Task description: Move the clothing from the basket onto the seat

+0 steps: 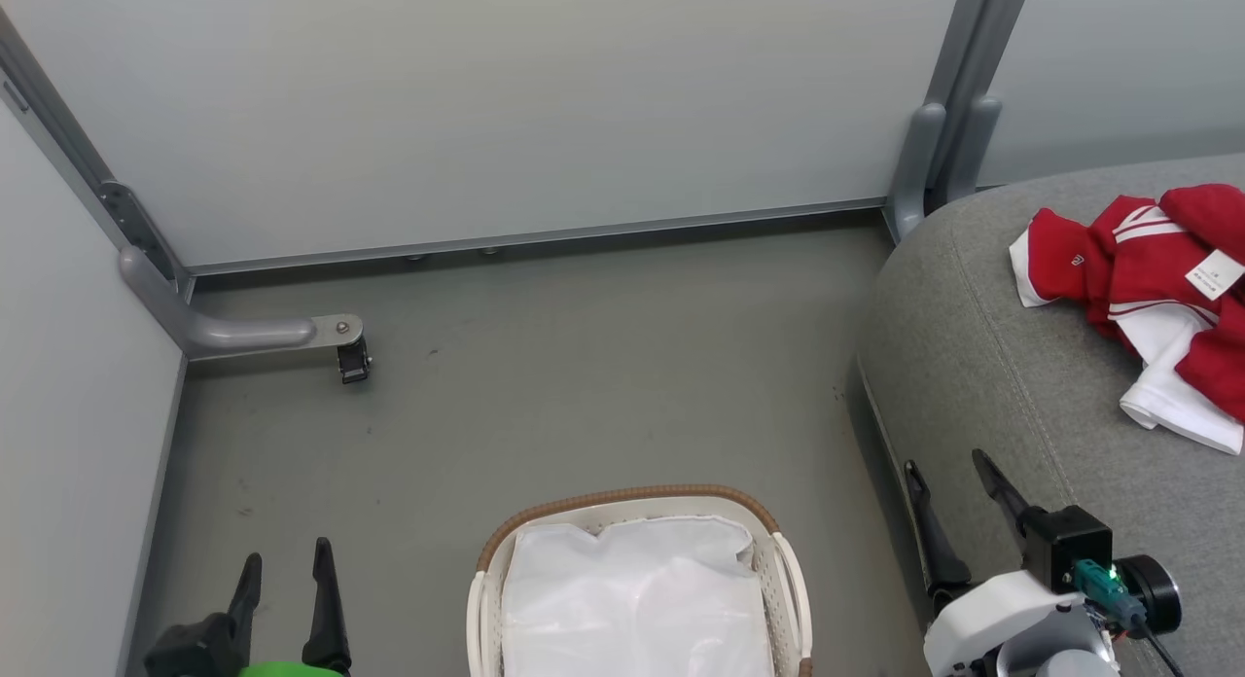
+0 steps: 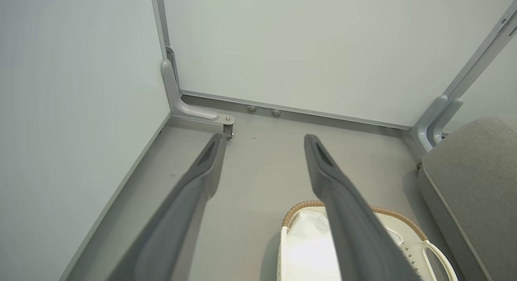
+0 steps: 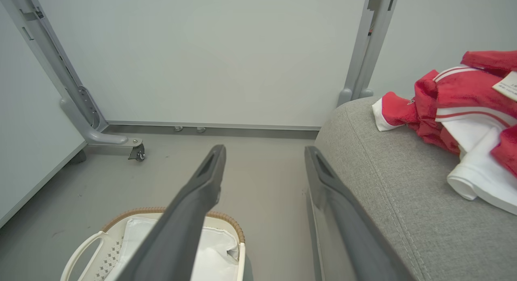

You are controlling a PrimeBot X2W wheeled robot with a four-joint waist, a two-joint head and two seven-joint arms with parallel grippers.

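The red shirt (image 1: 1157, 278) with white stripes and a white label lies crumpled on the grey seat (image 1: 992, 366) at the right; the right wrist view has the shirt (image 3: 464, 107) on the seat (image 3: 387, 168) too. The white basket (image 1: 788, 580) with its brown rim stands on the floor at the bottom middle, holding just its white cloth liner (image 1: 632, 599). My left gripper (image 1: 287, 555) hovers open at the lower left, left of the basket. My right gripper (image 1: 948, 473) stands open at the seat's front edge, with nothing between its fingers.
Grey partition walls close in the back and left. A metal foot with a small caster (image 1: 352, 358) juts onto the floor at the left. Another grey post (image 1: 939, 152) stands behind the seat's corner. Bare grey floor (image 1: 584, 385) lies between basket and wall.
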